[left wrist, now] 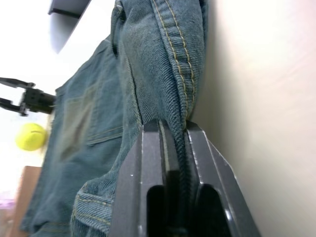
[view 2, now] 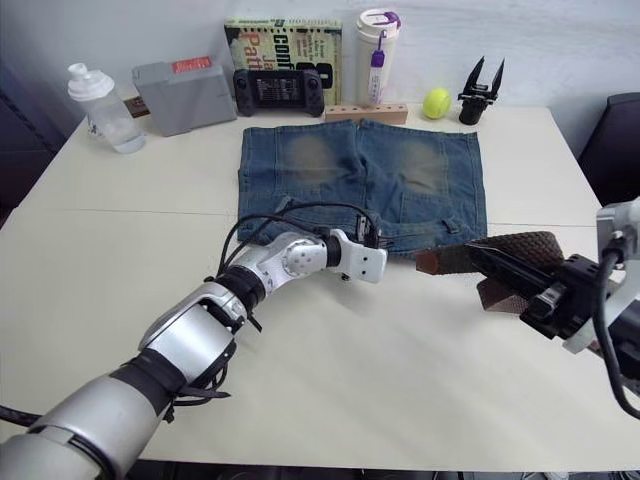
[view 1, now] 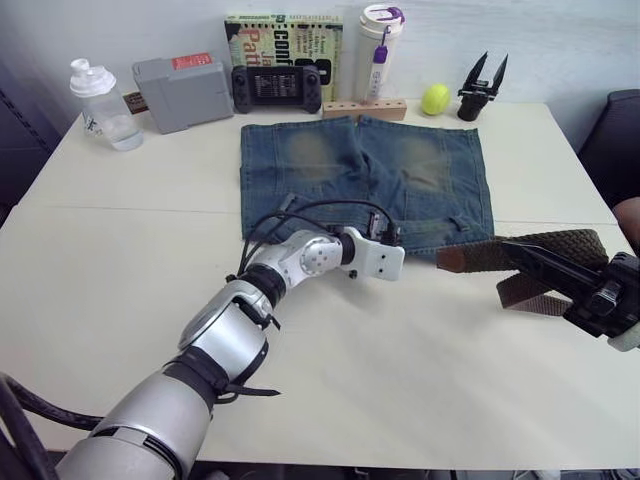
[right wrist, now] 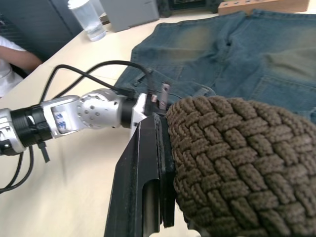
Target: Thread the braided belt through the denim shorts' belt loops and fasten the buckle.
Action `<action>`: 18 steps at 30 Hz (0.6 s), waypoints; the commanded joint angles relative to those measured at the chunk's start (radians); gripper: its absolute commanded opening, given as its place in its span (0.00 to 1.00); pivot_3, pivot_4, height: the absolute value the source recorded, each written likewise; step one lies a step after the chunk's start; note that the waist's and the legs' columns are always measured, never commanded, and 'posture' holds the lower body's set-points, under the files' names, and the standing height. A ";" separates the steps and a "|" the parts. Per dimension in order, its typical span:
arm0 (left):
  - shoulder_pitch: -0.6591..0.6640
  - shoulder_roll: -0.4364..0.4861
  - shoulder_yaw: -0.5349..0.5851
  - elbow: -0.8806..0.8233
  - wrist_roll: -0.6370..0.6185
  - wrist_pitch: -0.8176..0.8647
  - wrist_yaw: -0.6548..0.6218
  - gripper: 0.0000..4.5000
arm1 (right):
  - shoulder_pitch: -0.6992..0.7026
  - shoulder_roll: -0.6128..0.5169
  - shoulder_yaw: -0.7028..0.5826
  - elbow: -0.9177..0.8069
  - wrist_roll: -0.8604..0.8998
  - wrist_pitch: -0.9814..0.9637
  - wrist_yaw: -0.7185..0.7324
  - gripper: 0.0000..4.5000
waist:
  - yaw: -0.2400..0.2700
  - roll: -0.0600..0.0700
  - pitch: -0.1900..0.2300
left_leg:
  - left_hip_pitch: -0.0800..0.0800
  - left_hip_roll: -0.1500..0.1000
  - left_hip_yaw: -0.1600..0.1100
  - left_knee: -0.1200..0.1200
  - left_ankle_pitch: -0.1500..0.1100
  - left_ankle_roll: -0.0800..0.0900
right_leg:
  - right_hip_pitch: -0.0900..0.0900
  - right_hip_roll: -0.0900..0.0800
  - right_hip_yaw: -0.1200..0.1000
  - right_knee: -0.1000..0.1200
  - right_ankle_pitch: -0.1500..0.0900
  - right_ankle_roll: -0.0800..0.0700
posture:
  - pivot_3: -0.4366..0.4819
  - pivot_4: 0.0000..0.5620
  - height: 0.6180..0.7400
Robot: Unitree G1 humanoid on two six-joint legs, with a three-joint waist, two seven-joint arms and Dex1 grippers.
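Pinching the waistband hem of the shorts (view 1: 365,175) at the frame's centre, our left pincer (left wrist: 176,148) was clenched on the denim fold. We held the belt (view 1: 530,255) with our right pincer (view 1: 535,262) at the right edge, fingers clamped on the braided strap; its tan end (view 1: 458,259) pointed toward the shorts, just beside their lower right corner. The shorts lay flat on the table (view 1: 120,260), legs toward the top of the frame.

Bright, even light; soft shadows; wrist-view foregrounds fairly sharp.
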 commanded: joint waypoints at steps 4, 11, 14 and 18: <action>0.141 0.209 0.087 -0.143 -0.247 -0.215 -0.461 0.01 | -0.035 0.032 0.041 0.019 0.008 -0.064 -0.093 0.00 | -0.017 0.000 0.000 | 0.001 0.001 0.004 -0.002 0.005 -0.008 | -0.003 0.001 0.000 0.002 -0.001 -0.001 | 0.48 0.27 0.61; 0.470 0.452 0.133 -0.685 -0.599 0.012 -0.894 0.01 | -0.049 0.068 0.123 0.024 0.056 -0.095 -0.210 0.00 | -0.022 0.001 -0.001 | 0.002 0.006 0.003 -0.001 0.008 -0.012 | -0.002 0.005 0.002 0.006 -0.004 -0.008 | 0.48 0.27 0.61; 0.573 0.527 0.159 -0.848 -0.628 0.135 -0.930 0.01 | -0.042 0.084 0.179 -0.003 0.111 -0.110 -0.271 0.00 | -0.021 0.002 -0.001 | 0.004 0.006 0.000 0.000 0.009 -0.013 | 0.000 0.007 0.002 0.007 -0.004 -0.009 | 0.48 0.27 0.61; 0.631 0.533 0.183 -0.918 -0.621 0.264 -0.922 0.10 | -0.033 0.104 0.255 -0.042 0.162 -0.137 -0.337 0.00 | -0.020 0.003 -0.002 | 0.006 0.006 -0.001 0.000 0.008 -0.012 | 0.003 0.007 0.001 0.007 -0.005 -0.009 | 0.48 0.27 0.61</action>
